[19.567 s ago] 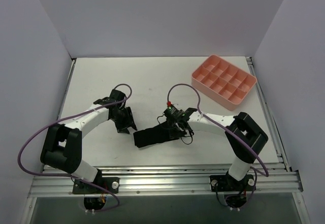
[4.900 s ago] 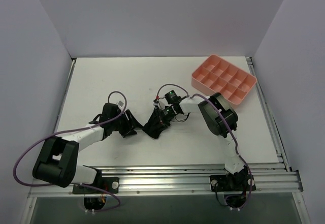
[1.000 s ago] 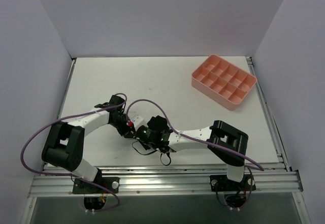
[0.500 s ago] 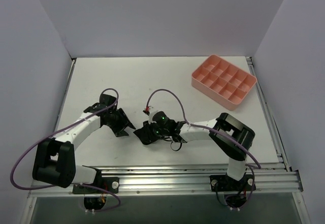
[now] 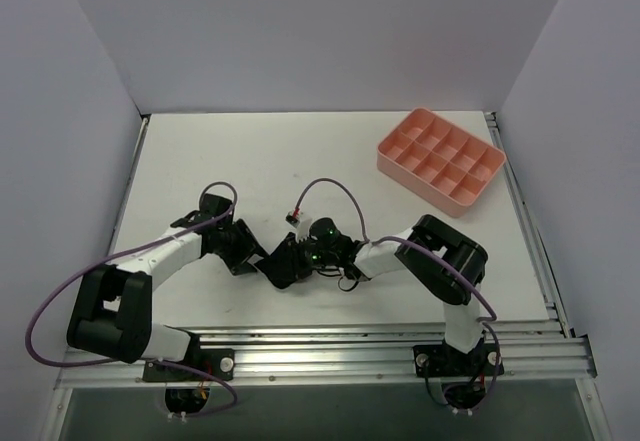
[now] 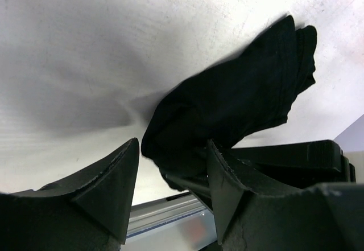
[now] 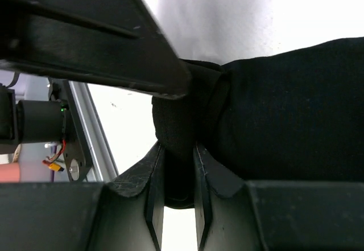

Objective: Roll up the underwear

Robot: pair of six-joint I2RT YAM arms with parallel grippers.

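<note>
Your left arm [image 5: 165, 248] reaches in from 7 o'clock over the white worktop [image 5: 220, 151]. A purple cable [image 5: 45, 296] loops off it. Your left hand [image 6: 170, 160] is wide. Its two fingers [image 6: 108, 188] stand apart, and the low end of the underwear [image 6: 239, 91] sits in the gap between them. The fingers are not squeezing the cloth. You cannot tell if the cloth touches either finger.

The underwear is a soft black bundle near the middle of the worktop, a bit toward 6 o'clock. It lies between your two hands. Your left hand is on its 9 o'clock side and your right hand [image 7: 177, 165] is on its 3 o'clock side. In the left wrist view the bundle looks folded over. You can see layered edges at its far end, and that end lies on the worktop.

Your right hand is narrow, and it is holding the underwear. In the right wrist view, a fold of the black cloth is pinched between its two fingers. A long dark bar [image 7: 85, 29] crosses the top left of that view, just beside the pinched fold. It looks like part of your left hand.

Your right arm [image 5: 395, 246] comes in from 5 o'clock, bent at the elbow.

A pink compartment tray [image 5: 420, 185] sits at 2 o'clock on the worktop, well apart from both hands and the cloth.
</note>
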